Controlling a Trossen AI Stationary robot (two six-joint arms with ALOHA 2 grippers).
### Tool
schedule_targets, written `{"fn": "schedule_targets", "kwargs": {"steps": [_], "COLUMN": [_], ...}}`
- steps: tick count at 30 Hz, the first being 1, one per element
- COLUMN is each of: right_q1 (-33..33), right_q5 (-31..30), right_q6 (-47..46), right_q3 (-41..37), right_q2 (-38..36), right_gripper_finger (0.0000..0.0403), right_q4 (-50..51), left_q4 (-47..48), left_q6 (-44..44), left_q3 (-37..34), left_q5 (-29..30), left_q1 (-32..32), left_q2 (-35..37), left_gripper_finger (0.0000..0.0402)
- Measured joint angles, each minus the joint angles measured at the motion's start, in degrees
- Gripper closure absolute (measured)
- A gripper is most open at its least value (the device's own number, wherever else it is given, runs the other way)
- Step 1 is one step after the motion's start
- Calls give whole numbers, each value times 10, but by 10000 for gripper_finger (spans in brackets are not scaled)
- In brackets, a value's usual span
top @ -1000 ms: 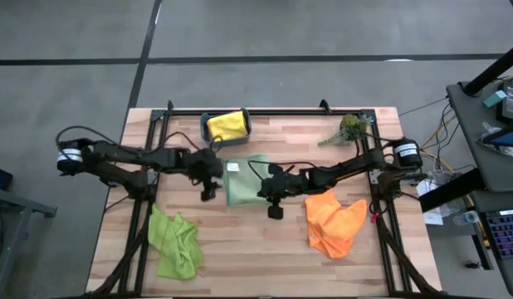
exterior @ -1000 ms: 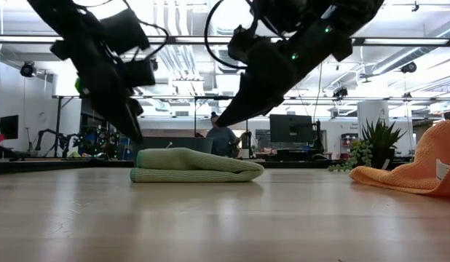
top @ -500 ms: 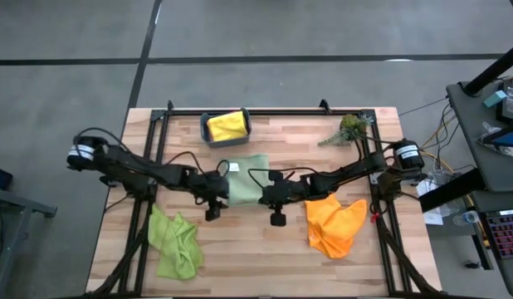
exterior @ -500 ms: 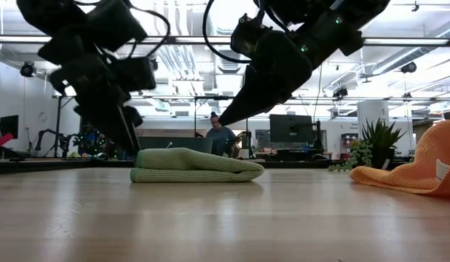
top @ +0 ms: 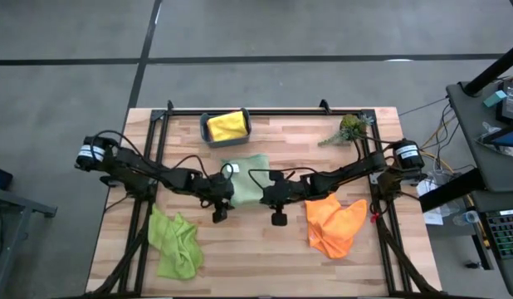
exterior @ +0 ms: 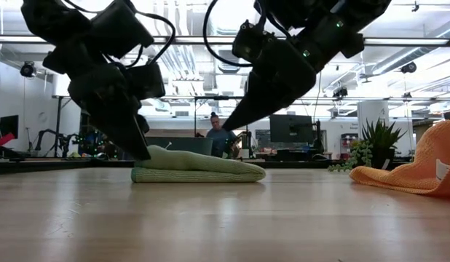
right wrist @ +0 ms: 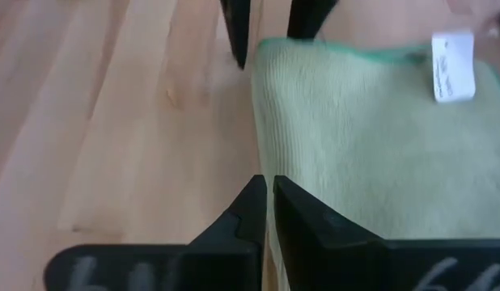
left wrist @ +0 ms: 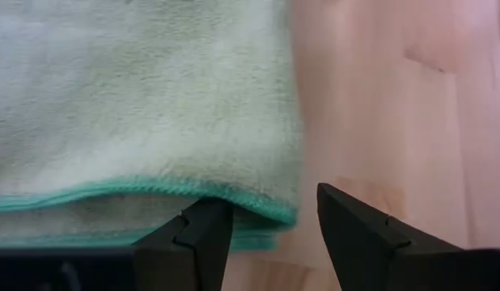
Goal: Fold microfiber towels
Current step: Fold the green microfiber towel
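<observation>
The pale sage green towel (top: 246, 176) lies folded flat at the table's middle, teal-hemmed, with a white tag (right wrist: 453, 66). My left gripper (left wrist: 270, 222) is open at its near left corner, low at the towel's left end in the low view (exterior: 141, 151). My right gripper (right wrist: 266, 194) is shut and hovers above the towel's near right part (exterior: 229, 125), clear of it. The yellow towel (top: 227, 124) sits in the teal bin. The lime green towel (top: 175, 242) and the orange towel (top: 333, 223) lie crumpled on the table. The pink towel is out of view. My left gripper's open fingers straddle the sage towel's near left corner (left wrist: 276, 212), slanting down from the table's left. One fingertip (left wrist: 203, 230) overlaps the teal hem. The towel rests on the table, its left end bulged up beside the finger (exterior: 158, 151). The fingers do not grip it.
The teal bin (top: 205, 127) stands at the far edge, left of centre. A green plant sprig (top: 349, 129) lies at the far right. Bare wood shows along the near edge between the lime and orange towels. A person (exterior: 221, 138) is in the room beyond.
My left gripper has gone toward the table's right and near edge and down, reaching the sage towel's near left corner. The towel's left end now bulges up a little. My right gripper has shifted slightly toward the near edge and stays above the towel.
</observation>
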State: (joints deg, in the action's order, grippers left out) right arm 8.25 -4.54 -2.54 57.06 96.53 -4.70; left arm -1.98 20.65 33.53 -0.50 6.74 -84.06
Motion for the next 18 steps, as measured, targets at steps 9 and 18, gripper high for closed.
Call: {"fn": "schedule_targets", "kwargs": {"steps": [9,18], "right_q1": [0,-4], "right_q5": [-1,-1], "right_q6": [-33,-34], "right_q3": [-6,-8], "right_q2": [8,41], "right_gripper_finger": [313,307], "right_q4": [32,-15], "left_q4": [-6,13], "left_q6": [-15,-11], "left_q3": [-1,-5], "left_q5": [15,-29], "left_q1": [0,0], "left_q2": [0,0], "left_gripper_finger": [355,384]}}
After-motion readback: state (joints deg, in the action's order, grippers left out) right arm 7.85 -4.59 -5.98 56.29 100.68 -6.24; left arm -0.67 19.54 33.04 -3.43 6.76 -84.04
